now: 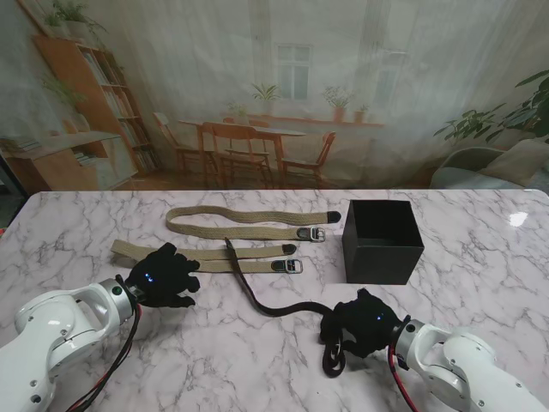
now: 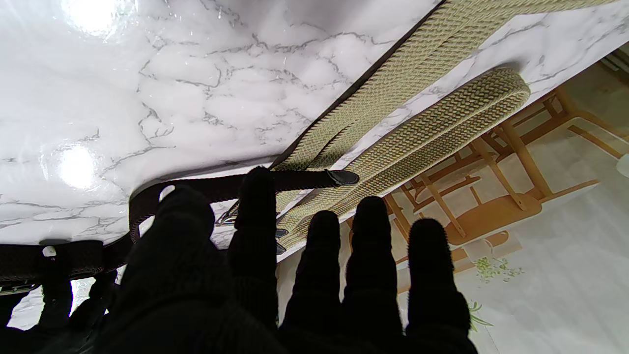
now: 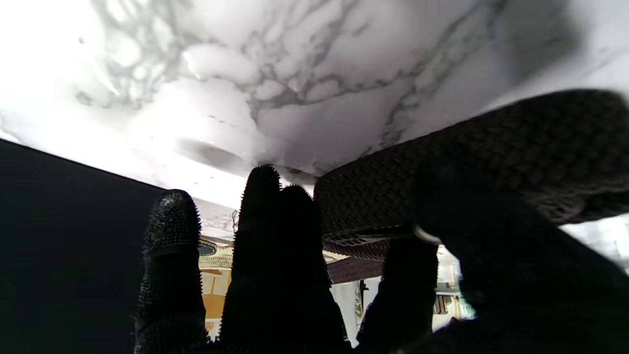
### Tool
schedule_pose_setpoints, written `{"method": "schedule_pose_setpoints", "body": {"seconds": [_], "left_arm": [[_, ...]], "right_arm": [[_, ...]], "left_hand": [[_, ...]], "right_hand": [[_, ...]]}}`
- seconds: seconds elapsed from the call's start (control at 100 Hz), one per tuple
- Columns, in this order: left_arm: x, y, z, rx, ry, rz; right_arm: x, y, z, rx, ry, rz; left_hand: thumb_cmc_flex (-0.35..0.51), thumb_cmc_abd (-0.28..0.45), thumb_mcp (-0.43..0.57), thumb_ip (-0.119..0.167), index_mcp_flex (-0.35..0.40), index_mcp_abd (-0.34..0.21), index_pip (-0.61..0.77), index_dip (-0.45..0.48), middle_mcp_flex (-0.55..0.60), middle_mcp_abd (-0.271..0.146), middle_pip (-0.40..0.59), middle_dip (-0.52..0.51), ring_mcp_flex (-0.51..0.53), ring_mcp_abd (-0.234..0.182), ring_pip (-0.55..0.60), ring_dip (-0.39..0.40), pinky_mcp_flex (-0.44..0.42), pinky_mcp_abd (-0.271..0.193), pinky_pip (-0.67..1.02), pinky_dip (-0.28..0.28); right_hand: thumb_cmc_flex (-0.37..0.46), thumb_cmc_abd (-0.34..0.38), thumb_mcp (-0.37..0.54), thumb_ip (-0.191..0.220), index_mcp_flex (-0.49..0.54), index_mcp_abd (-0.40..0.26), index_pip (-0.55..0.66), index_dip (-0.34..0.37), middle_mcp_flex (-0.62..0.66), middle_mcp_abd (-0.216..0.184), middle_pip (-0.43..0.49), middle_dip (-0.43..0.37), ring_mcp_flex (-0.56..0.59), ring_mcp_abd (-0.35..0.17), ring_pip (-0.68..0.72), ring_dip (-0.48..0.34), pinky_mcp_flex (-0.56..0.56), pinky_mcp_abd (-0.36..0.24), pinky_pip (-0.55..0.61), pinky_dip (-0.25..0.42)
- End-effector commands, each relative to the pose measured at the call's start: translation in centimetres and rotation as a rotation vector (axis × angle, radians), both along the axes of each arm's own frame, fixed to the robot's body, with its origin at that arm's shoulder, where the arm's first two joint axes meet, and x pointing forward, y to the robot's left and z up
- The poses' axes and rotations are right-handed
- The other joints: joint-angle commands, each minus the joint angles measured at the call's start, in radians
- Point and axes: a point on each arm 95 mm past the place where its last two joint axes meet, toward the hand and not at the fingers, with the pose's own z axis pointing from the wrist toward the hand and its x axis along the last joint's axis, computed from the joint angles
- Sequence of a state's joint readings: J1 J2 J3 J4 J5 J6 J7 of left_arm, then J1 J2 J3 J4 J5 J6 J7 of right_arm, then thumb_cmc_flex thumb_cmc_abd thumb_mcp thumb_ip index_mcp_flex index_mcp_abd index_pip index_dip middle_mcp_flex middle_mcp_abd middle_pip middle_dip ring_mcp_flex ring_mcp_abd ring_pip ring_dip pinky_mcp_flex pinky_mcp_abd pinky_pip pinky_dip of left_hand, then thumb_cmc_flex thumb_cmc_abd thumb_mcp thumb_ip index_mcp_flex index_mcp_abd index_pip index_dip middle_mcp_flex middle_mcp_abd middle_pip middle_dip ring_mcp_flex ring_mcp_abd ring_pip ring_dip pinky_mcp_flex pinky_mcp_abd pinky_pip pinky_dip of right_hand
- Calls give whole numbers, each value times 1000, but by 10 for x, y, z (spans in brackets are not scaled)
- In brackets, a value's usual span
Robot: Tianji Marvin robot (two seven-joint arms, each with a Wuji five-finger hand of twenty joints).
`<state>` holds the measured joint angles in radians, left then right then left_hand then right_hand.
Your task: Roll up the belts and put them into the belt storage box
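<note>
Three limp woven belts lay on the worktop point(image 1: 480, 257); my right hand point(image 1: 364, 324) pinched the dark belt's point(image 1: 287, 307) buckle end, my left hand point(image 1: 167, 275) empty, fingers spread.

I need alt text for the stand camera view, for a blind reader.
A right robot hand grips a dark belt on a marble table, beside a black box. The left robot hand hovers, fingers spread, near one of two tan belts.

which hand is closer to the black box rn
Right. The right hand sits just nearer to me than the black box, gripping the dark belt. The left hand is far to the box's left, over the tan belt.
</note>
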<state>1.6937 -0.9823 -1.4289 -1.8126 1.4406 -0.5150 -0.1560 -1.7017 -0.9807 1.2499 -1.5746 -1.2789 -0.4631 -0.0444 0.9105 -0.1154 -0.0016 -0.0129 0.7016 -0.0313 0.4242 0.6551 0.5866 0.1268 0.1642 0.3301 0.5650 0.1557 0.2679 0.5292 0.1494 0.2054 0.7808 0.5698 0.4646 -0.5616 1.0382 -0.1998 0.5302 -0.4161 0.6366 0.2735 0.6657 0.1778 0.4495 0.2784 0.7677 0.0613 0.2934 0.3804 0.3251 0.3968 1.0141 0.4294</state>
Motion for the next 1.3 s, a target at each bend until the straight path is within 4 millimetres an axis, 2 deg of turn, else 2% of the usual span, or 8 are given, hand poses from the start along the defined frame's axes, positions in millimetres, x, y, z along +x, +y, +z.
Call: {"method": "schedule_pose_setpoints", "body": {"seconds": [0.0, 0.24, 0.46, 0.68, 0.9, 0.99, 1.08, 1.29], "left_arm": [[-1, 1, -3, 9, 11, 8], [-1, 1, -3, 9, 11, 7], [-1, 1, -3, 9, 11, 7], [-1, 1, -3, 8, 10, 7], [0, 1, -4, 6, 11, 7], [0, 1, -4, 7, 11, 7], [0, 1, -3, 7, 11, 6], [0, 1, -4, 9, 11, 5]], "right_arm": [[-9, -1, -17, -5, 49, -8], [-8, 2, -19, 35, 57, -25], [-6, 5, -22, 86, 60, -43], [-4, 5, -23, 124, 19, -46], [-1, 3, -23, 152, -43, -31], [-1, 2, -24, 150, -51, -26], [0, 1, -25, 150, -57, -21], [0, 0, -26, 151, -91, -10]], "left_hand": [[3, 26, -9, -2, 5, 17, -2, 7, 5, 1, -14, 1, 15, 21, -2, 6, -14, 44, -23, 4], [0, 27, -11, -3, 6, 18, -2, 7, 7, 1, -14, 2, 15, 21, -2, 6, -14, 45, -22, 5], [-2, 28, -11, -3, 6, 18, -2, 7, 6, 0, -14, 1, 15, 20, -2, 5, -13, 45, -23, 5], [-1, 28, -10, -2, 5, 19, -3, 7, 5, 1, -15, 1, 13, 22, -3, 5, -15, 45, -23, 5], [0, 33, -10, -3, 6, 19, -3, 7, 6, 2, -14, 2, 14, 22, -2, 6, -15, 45, -23, 5], [-1, 32, -11, -3, 6, 19, -3, 7, 6, 1, -14, 2, 15, 22, -2, 6, -14, 46, -22, 5], [-1, 32, -11, -3, 6, 18, -3, 7, 5, 1, -15, 2, 14, 22, -2, 6, -14, 45, -22, 5], [0, 31, -11, -3, 6, 18, -2, 8, 6, 2, -14, 2, 14, 21, -2, 6, -14, 45, -22, 5]], "right_hand": [[-25, 3, -69, -42, 231, -6, 332, 2, -87, -18, -65, -29, -40, 28, 3, -36, 0, 54, -7, 6], [1, -9, -15, -51, 329, 58, 368, -82, -131, -2, -134, -71, -108, 80, -70, -122, -30, 72, -56, -39], [46, -5, -21, -61, 313, 102, 392, -60, 213, -191, -69, -49, -23, 7, -48, -127, -25, 60, -53, -60], [76, -6, -20, -66, 232, 74, 425, 25, 462, -227, 101, 96, 99, -68, 21, -71, 24, 3, -10, -52], [119, -25, 7, -75, 224, 120, 408, -34, 694, -267, 174, 140, 230, -142, 92, -22, 103, -87, 70, -35], [101, -23, 36, -62, 130, 159, 279, -128, 733, -278, 169, 137, 249, -153, 96, -15, 111, -92, 82, -38], [68, 17, 83, 49, -91, 196, -24, -83, 761, -263, 168, 148, 271, -148, 101, -5, 115, -86, 92, -50], [85, 36, 102, 82, -353, 224, 14, -67, 794, -233, 202, 164, 367, -124, 156, 25, 162, -83, 126, -39]]}}
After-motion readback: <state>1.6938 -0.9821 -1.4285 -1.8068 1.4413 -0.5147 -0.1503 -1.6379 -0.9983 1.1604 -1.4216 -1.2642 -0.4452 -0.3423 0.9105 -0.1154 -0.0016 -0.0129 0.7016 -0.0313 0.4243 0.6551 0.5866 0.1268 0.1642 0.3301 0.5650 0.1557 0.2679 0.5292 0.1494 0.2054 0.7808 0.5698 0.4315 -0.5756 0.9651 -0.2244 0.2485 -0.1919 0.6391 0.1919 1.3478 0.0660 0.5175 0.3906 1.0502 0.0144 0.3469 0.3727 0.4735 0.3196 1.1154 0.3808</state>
